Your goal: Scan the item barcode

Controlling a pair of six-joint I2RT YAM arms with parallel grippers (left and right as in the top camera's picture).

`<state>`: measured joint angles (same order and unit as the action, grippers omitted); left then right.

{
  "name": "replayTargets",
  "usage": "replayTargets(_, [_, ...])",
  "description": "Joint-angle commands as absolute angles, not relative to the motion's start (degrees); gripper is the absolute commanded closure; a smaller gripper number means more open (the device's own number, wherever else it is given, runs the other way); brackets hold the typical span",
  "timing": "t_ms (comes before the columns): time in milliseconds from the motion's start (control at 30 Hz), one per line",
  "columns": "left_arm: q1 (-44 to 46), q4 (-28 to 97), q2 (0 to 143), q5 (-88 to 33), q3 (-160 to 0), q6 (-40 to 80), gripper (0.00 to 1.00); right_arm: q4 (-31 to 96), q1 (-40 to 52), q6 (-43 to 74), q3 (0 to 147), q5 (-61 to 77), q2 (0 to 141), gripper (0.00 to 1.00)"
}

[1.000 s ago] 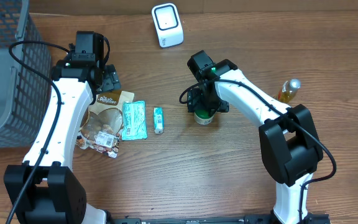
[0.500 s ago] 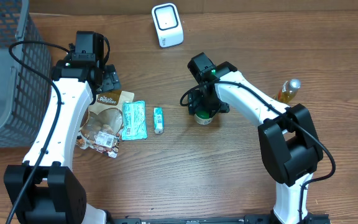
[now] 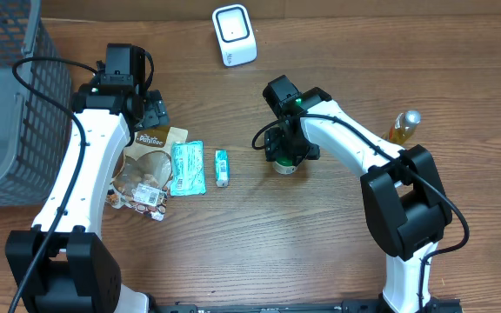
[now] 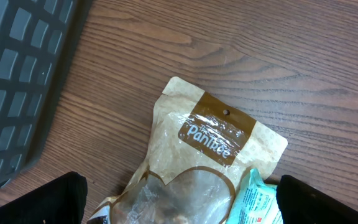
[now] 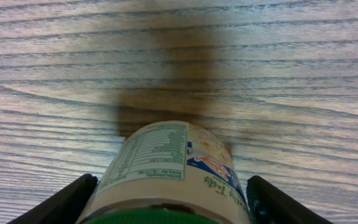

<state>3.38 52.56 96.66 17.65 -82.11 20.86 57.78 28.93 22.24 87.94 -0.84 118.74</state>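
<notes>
Straddling the jar [image 5: 173, 165] with my right claw [image 5: 171, 198], I am working on the pick-up; whether my fingers are pressing it yet, I cannot tell. It is standing on the table [image 3: 320, 252], well apart from the scanner [image 3: 234, 35]. Next I am needing a firm squeeze, then a lift.

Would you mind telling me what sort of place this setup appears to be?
Probably a mock shop checkout on a lab bench: a white scanner stands at the back of the wooden table, snack packets lie in front, and a grey basket sits alongside.
</notes>
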Motion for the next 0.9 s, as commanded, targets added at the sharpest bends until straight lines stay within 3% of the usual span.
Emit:
replayTargets(0, [3.9,52.5,97.2,18.4,-82.3,20.8,0.0,57.7,29.0,22.2,87.3,-1.6,119.1,0.31])
replayTargets(167, [3.9,52.5,97.2,18.4,-82.3,20.8,0.0,59.3,28.6,22.7,88.7,0.2,118.9,0.33])
replayTargets(267, [3.8,52.5,97.2,18.4,-82.3,20.8,0.0,62.8,27.3,22.7,92.2,2.2,118.1,0.42])
replayTargets(400, [3.8,52.5,97.2,18.4,-82.3,20.8,0.01,67.4,24.8,22.7,96.8,6.3,115.9,0.44])
replayTargets(633, [3.8,52.5,97.2,18.4,-82.3,20.8,0.0,72.2,20.2,22.6,99.8,25.9,112.4,0.49])
replayTargets(733, [3.8,52.5,97.2,18.4,-82.3,20.8,0.0,73.8,18.8,22.7,99.8,35.1,112.2,0.64])
replayTargets(867, [3.8,52.5,97.2,18.4,-82.3,20.8,0.0,76.0,18.0,22.7,99.8,44.8,112.2,0.64])
